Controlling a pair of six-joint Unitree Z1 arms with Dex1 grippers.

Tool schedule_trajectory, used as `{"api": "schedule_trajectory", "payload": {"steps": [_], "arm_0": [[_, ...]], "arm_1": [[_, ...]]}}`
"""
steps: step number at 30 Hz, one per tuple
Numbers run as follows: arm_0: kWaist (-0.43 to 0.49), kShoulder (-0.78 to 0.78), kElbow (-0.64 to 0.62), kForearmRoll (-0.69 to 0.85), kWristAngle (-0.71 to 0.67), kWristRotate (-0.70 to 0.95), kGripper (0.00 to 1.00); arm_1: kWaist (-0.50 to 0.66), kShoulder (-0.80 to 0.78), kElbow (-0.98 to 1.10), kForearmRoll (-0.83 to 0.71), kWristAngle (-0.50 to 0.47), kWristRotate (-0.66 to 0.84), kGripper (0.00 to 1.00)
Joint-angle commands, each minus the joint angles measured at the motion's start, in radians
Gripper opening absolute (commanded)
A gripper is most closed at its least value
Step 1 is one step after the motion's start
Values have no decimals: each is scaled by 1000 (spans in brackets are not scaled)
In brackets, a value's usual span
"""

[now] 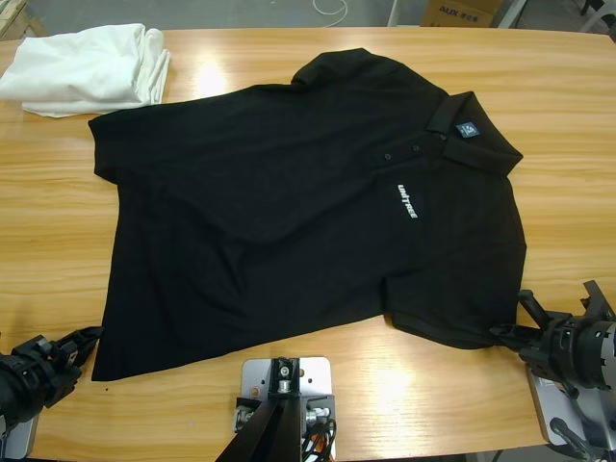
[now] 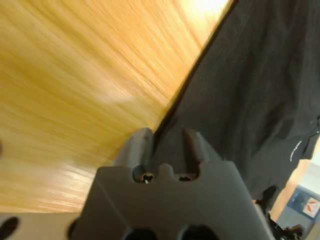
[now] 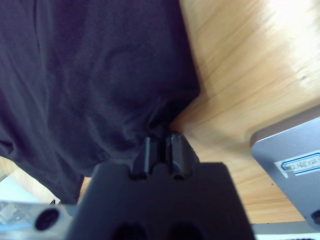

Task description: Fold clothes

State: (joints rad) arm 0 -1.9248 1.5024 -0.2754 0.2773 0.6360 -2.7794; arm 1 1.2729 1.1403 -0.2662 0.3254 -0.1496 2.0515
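Observation:
The black polo shirt [image 1: 289, 212] lies flat and face up across the table, collar and blue-grey neck label [image 1: 468, 130] at the far right, white chest lettering [image 1: 405, 200] below it. My left gripper [image 1: 85, 339] sits low at the shirt's near-left hem corner. In the left wrist view its jaws stand apart [image 2: 167, 137] with the shirt's [image 2: 250, 90] edge running into the gap. My right gripper [image 1: 510, 334] is at the near-right sleeve. In the right wrist view its jaws are pressed together [image 3: 161, 140], and the shirt's [image 3: 90, 75] fabric bunches at their tips.
A folded white cloth [image 1: 87, 67] lies at the far left corner of the wooden table [image 1: 58, 221], just clear of the shirt's far-left hem corner. A cardboard box [image 1: 462, 12] stands beyond the far edge. Bare wood shows along the left side and the near edge.

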Motion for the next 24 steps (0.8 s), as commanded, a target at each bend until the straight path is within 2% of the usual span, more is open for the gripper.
{"api": "schedule_trajectory", "payload": {"steps": [1,3,4,5,6,7,11,14,18,24], "arm_0": [[10,-52,14,-4,22,31,0],[10,-114,9,1,24,82,0],[10,-150,0,23,21,93,47],[11,-180,-31,83,18,91,594],[13,-207,-71,159,5,87,916],[13,-230,-110,228,-4,84,966],[18,-267,-210,370,-15,72,996],[19,-227,-219,372,-35,24,996],[19,-141,-245,371,-68,-130,996],[19,-110,-235,341,-96,-137,1000]], "arm_1": [[10,-14,32,-17,10,-16,0],[10,-16,32,-17,10,-16,0],[10,-16,32,-17,10,-16,0],[10,-16,32,-17,10,-16,0],[10,-16,32,-17,10,-16,0],[10,-16,32,-17,10,-16,0],[10,-15,32,-19,13,-16,0],[10,-14,32,-19,15,-16,0],[10,-19,34,-21,16,-16,0],[10,-14,35,-25,15,-16,0]]}}
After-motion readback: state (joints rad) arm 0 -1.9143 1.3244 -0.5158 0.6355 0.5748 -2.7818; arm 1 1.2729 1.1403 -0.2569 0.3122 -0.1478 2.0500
